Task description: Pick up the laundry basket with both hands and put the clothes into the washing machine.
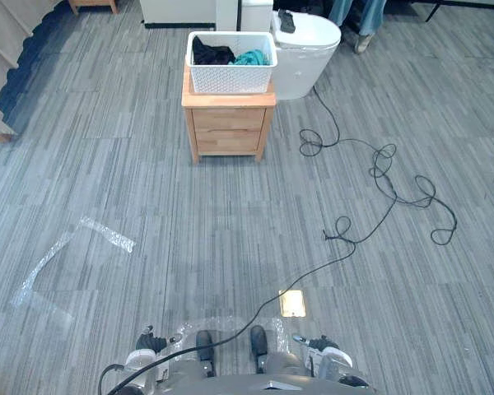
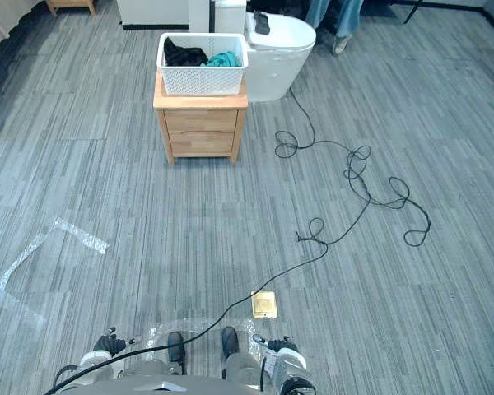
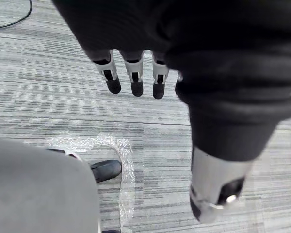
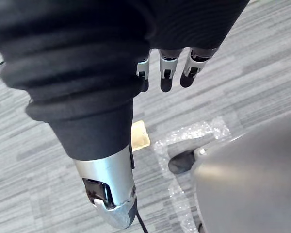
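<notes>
White perforated laundry basket (image 1: 230, 74) sits on a small wooden counter (image 1: 227, 123), far ahead across the grey carpet floor (image 1: 148, 206). Black clothes (image 1: 210, 54) and a teal piece (image 1: 252, 58) lie inside it. The white toilet (image 1: 309, 53) stands just beside the counter on the robot's right, with a dark item (image 1: 286, 21) on its lid. The left robot hand (image 3: 134, 75) and right robot hand (image 4: 166, 73) both hang low over the floor, fingers straight, released, holding nothing, well apart from the basket.
</notes>
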`<state>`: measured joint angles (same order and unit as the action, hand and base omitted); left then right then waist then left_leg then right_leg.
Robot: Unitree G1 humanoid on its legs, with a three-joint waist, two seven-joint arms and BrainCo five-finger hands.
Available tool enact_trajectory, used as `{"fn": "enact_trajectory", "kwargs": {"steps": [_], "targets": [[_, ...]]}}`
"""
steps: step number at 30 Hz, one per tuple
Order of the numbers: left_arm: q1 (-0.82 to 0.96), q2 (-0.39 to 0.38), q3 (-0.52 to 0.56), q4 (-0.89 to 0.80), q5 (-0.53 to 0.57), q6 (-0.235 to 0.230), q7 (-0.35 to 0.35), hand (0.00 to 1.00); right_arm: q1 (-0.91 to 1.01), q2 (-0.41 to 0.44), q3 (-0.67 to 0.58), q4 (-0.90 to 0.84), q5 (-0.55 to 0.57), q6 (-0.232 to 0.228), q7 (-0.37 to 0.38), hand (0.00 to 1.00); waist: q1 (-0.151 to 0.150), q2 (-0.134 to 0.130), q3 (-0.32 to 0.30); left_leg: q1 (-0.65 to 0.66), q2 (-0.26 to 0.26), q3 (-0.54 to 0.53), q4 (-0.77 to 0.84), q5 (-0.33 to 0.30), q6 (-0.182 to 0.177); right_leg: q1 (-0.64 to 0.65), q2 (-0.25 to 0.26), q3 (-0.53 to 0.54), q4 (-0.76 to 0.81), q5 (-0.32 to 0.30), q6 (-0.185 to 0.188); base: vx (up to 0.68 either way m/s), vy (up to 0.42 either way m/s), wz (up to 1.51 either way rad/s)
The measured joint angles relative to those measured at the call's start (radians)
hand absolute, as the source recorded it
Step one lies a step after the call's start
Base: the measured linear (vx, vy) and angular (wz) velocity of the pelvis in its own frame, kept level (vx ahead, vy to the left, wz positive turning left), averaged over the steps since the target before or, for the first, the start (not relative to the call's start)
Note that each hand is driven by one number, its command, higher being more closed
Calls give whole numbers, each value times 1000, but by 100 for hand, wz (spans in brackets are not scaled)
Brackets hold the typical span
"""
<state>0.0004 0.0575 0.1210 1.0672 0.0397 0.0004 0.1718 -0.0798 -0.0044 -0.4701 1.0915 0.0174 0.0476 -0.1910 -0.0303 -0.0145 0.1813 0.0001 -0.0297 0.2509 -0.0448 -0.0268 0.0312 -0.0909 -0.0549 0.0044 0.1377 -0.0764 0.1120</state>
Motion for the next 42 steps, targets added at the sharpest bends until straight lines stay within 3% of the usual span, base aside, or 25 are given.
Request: {"fn": "enact_trajectory", "kwargs": {"steps": [1,2,3,5,8,9,12,14,15,16,18,19,20,23,25,26,28,31,33,34,35,36,38,39,42], "targets": [[-8,-9,27,-9,-8,0,3,0,14,5,-15,-28,20,0,-6,0,7,0,22,-18,4,0,67,-42,8,-58,-16,-19,179,-37,3,37,63,54],[-20,-20,61,-19,-20,2,5,0,21,12,-13,-77,45,-2,-7,0,22,5,35,-16,5,-9,113,-75,18,-169,-28,-19,437,-37,-31,43,66,45],[-21,-24,71,-21,-21,4,6,0,25,13,-11,-101,68,-6,-7,0,19,4,40,-11,3,-21,133,-90,20,-224,-34,-18,545,-34,-53,103,101,40],[-18,-27,90,-24,-38,17,17,0,36,28,-4,-142,119,-23,-10,0,16,5,49,25,5,-34,143,-128,18,-344,-49,-54,703,-85,-41,224,102,36],[-43,-37,105,-26,-39,22,19,0,41,44,-18,-171,146,-33,-20,0,3,0,49,41,10,-37,128,-161,8,-399,-64,-163,452,-77,-33,307,50,4],[-74,-46,105,-24,-38,22,18,0,38,43,-47,-169,163,-42,-37,0,-9,3,56,55,11,-52,118,-177,-8,-391,-51,-219,222,-12,-46,421,16,5],[-113,-63,104,-24,-38,22,10,0,49,45,-84,-171,181,-42,-41,0,-37,12,64,142,22,-88,63,-202,-43,-383,-9,-225,-39,108,-59,550,-39,29],[-114,-67,102,-24,-37,18,-5,0,83,44,-92,-176,181,-43,-45,0,-66,33,62,211,83,-127,78,-244,-108,-385,20,-211,33,121,-91,882,-240,112],[-105,-64,104,-28,-37,18,-4,0,102,54,-89,-181,181,-42,-51,0,-72,14,51,208,105,-136,178,-276,-161,-367,17,-220,57,158,-118,992,-373,123],[-103,-66,111,-33,-37,20,-4,0,108,59,-88,-194,181,-42,-52,0,-73,10,48,202,122,-139,252,-297,-179,-354,18,-225,86,227,-169,826,-361,57],[-86,-85,139,-37,-39,23,-5,0,93,50,-69,-252,179,-45,-52,0,-66,64,47,86,204,-119,546,-275,-150,-358,62,-253,204,114,-201,541,-281,-1],[-81,-99,158,-55,-41,28,-4,0,72,46,-41,-297,173,-43,-51,0,-59,78,52,-19,242,-110,806,-129,-73,-337,84,-245,257,38,-226,778,-367,-59],[-56,-108,165,-83,-60,34,-3,0,42,47,2,-329,172,-42,-51,0,-32,87,51,-92,276,-119,1012,-19,-69,-287,126,-205,265,-4,-246,775,-337,-83],[-46,-117,142,-112,-80,30,-1,0,-15,54,111,-361,170,-43,-52,0,2,75,60,-204,281,-112,1230,-74,-79,-66,165,-109,184,-17,-258,698,-244,-80],[-43,-120,131,-129,-96,10,1,0,-34,65,131,-381,159,-45,-60,0,28,63,60,-293,279,-74,1198,-119,-77,42,164,-55,128,-32,-229,716,-161,-53],[-41,-118,133,-138,-109,4,4,0,-50,64,146,-390,147,-44,-63,0,35,61,56,-360,281,-49,1105,-147,-76,98,164,-28,88,-55,-191,555,-108,-62],[-40,-118,141,-142,-126,-3,5,0,-65,65,154,-413,140,-45,-67,0,52,73,55,-405,279,18,822,-164,-78,164,164,4,43,-85,-170,536,2,-75],[-35,-118,165,-135,-126,-4,10,0,-45,51,153,-417,133,-45,-74,0,60,75,45,-416,226,28,405,-76,-98,272,154,46,15,-176,-156,553,116,-64],[-15,-119,185,-128,-125,-3,13,0,-16,30,148,-403,132,-43,-75,0,59,77,29,-399,172,-15,319,13,-45,326,138,105,41,-235,-132,616,253,-81],[2,-119,196,-119,-125,-5,14,0,-4,29,150,-398,132,-43,-75,0,72,71,3,-396,156,-40,331,137,-14,322,125,144,82,-271,-113,560,250,-79],[1,-89,216,-106,-125,-3,18,0,-3,43,153,-374,132,-45,-74,0,59,20,-18,-394,126,-10,362,100,4,295,83,172,150,-288,-112,686,277,-79],[2,-71,214,-89,-125,-2,22,0,-6,43,142,-327,131,-42,-71,0,59,-6,-25,-359,112,16,352,55,12,236,61,185,287,-244,-83,803,311,-39],[6,-51,210,-73,-127,3,24,0,12,64,137,-290,130,-29,-69,0,62,-29,-24,-258,99,32,311,14,10,161,60,178,526,-156,-45,713,235,-34],[8,-54,199,-71,-127,9,25,0,22,67,157,-288,127,-24,-61,0,60,-28,-22,-192,99,34,296,-9,8,108,57,162,681,-172,-38,492,113,-27],[-3,-58,152,-75,-132,9,25,0,21,66,190,-294,92,-23,-37,0,61,-17,-27,-102,122,47,260,-15,12,-28,16,112,800,-217,-50,267,28,-31]]}}
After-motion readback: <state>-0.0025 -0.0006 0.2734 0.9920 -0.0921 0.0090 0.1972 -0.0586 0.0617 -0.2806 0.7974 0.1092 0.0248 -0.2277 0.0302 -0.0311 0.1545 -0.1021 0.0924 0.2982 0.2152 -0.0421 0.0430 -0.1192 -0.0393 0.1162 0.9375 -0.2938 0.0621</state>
